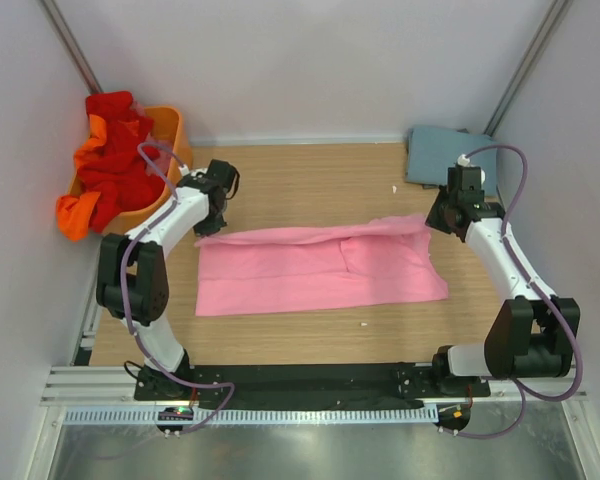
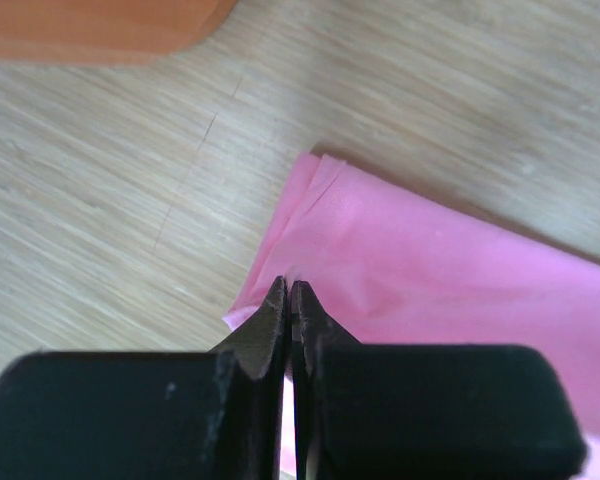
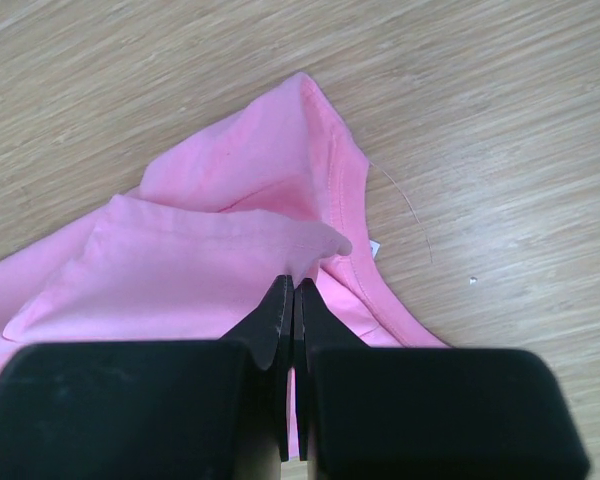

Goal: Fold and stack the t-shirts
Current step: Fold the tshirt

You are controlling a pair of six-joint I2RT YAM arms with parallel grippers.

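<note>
Slippage risk: pink t-shirt [image 1: 320,270] pinched thinly, on side toward far edge of surface [image 1: 310,170], by left claw [image 2: 289,290] and right claw [image 3: 293,288] (both clenched on cloth); fold would be skewed by uneven pull.

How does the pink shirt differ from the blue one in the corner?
The pink t-shirt lies spread long across the middle of the table; the grey-blue t-shirt is a compact folded square at the far right corner. The left gripper and right gripper pinch the pink t-shirt's ends; the grey-blue t-shirt lies ungripped. Only the grey-blue one rests flat on the table.
</note>
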